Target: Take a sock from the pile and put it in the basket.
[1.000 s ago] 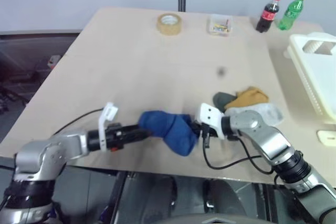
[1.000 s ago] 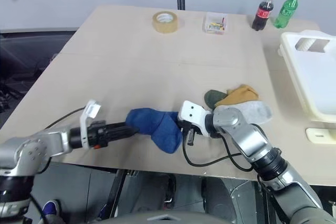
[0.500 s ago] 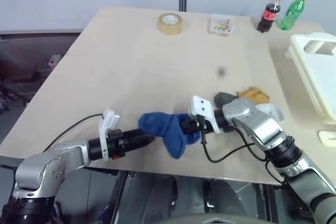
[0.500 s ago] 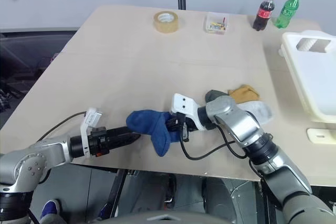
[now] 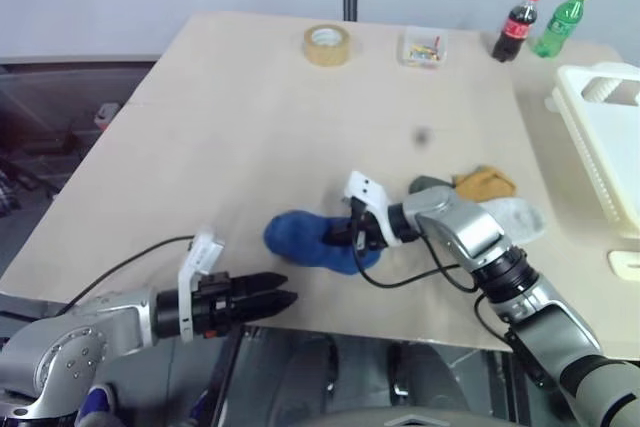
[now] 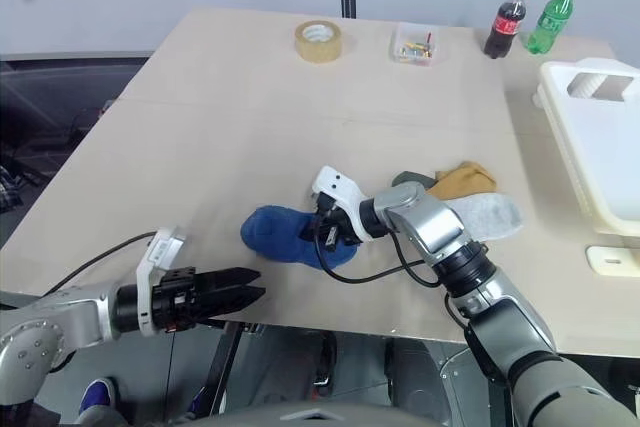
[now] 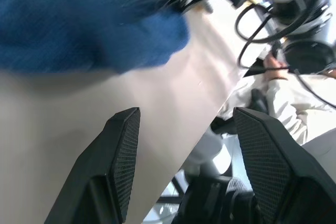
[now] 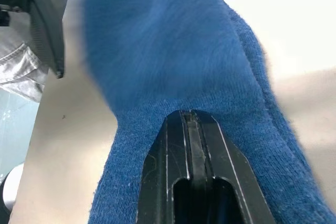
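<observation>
Sock lay on table near front edge, left of pile; right gripper pinched shut on its right end. Left gripper open, empty, nearer and left.

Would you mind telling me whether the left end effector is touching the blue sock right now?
Apart. In the left eye view, bare table separates the left end effector from the blue sock; its fingers stand open.

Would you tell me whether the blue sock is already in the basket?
Not yet. The blue sock lies on the table, pinched by the shut right hand, far from the basket.
</observation>
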